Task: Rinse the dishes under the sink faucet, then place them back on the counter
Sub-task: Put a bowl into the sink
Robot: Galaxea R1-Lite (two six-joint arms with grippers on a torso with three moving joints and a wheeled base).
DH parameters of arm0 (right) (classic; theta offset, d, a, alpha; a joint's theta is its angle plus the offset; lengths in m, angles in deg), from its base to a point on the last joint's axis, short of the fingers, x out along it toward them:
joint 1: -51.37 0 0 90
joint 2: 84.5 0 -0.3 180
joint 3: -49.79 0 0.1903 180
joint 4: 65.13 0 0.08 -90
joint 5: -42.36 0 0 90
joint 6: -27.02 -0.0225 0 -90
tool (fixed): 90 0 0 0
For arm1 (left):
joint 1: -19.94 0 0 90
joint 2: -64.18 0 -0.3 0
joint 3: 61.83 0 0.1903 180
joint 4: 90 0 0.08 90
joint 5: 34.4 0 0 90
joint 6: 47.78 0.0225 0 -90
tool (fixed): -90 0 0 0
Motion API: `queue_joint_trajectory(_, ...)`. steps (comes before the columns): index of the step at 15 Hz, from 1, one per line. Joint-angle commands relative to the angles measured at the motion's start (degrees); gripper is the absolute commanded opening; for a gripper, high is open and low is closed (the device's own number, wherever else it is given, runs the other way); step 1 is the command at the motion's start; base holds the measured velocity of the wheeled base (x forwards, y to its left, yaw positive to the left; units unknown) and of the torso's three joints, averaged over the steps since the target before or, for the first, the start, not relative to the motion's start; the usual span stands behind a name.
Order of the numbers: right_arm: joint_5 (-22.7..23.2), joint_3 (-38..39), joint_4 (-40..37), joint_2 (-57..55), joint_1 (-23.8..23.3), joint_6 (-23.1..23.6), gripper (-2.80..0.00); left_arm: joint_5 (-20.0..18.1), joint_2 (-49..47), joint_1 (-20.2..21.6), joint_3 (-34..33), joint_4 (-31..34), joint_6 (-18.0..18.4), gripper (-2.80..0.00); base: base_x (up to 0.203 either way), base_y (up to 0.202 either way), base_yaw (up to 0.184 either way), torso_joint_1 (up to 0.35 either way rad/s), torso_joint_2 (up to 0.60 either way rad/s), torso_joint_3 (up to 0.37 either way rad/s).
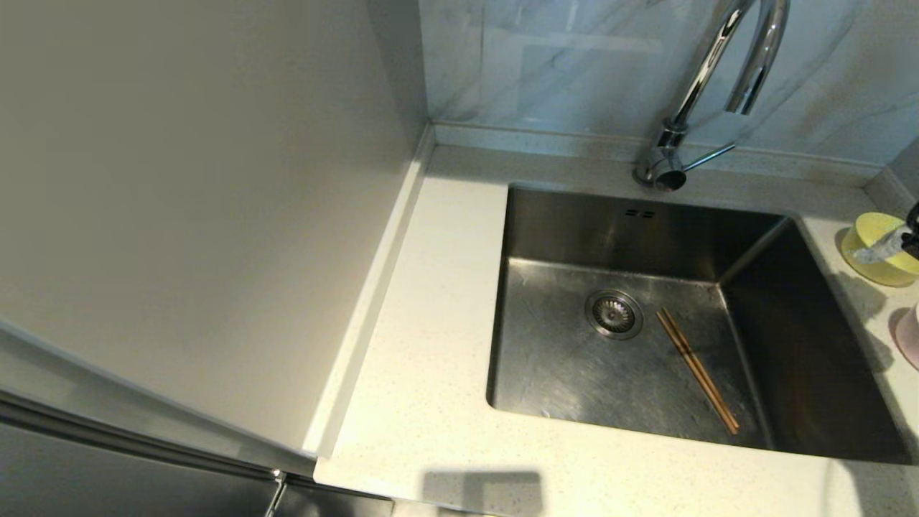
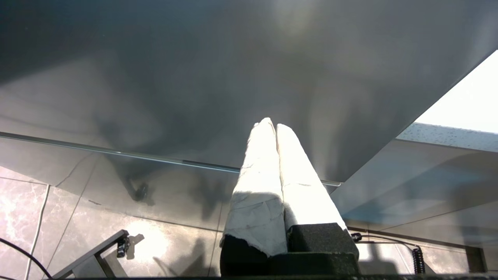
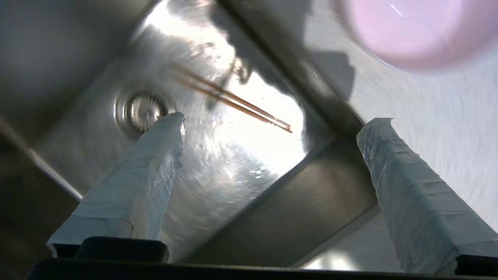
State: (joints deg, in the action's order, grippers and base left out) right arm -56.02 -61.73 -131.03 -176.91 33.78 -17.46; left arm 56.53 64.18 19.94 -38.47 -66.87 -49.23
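Observation:
The brown chopsticks point(image 1: 696, 370) lie side by side on the floor of the steel sink point(image 1: 574, 237), right of the round drain point(image 1: 614, 314). On the counter point(image 1: 438, 301) right of the sink stands the yellow-green bowl point(image 1: 872, 269), with the pale pink bowl point(image 1: 910, 336) at the picture's edge nearer to me. My right gripper point(image 3: 272, 122) hovers open and empty over the sink's right rim; one of its fingers point(image 1: 884, 249) shows in front of the yellow-green bowl. The right wrist view shows the chopsticks point(image 3: 233, 103) and the pink bowl point(image 3: 412, 27). My left gripper point(image 2: 272, 126) is shut and empty, parked low beside a cabinet.
The chrome faucet point(image 1: 707, 79) rises behind the sink, its spout over the basin's back and its thin lever point(image 1: 707, 156) pointing right. A plain grey-beige wall panel point(image 1: 179, 179) fills the left. Bare counter runs left of and in front of the sink.

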Motion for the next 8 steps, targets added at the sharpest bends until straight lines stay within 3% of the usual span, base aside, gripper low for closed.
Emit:
queue_joint_trajectory(1, 0.79, -2.52, -2.55, -4.72, -4.67, -7.7, 0.0, 0.03, 0.18, 0.0, 0.0, 0.06, -0.04, -2.8, 0.0, 0.0, 0.0, 0.0, 0.0, 0.0)
queue_joint_trajectory(8, 0.95, 0.17, -2.2, -7.23, -16.44, -4.23, 0.0, 0.03, 0.18, 0.0, 0.0, -0.02, -0.04, -2.8, 0.0, 0.0, 0.0, 0.0, 0.0, 0.0)
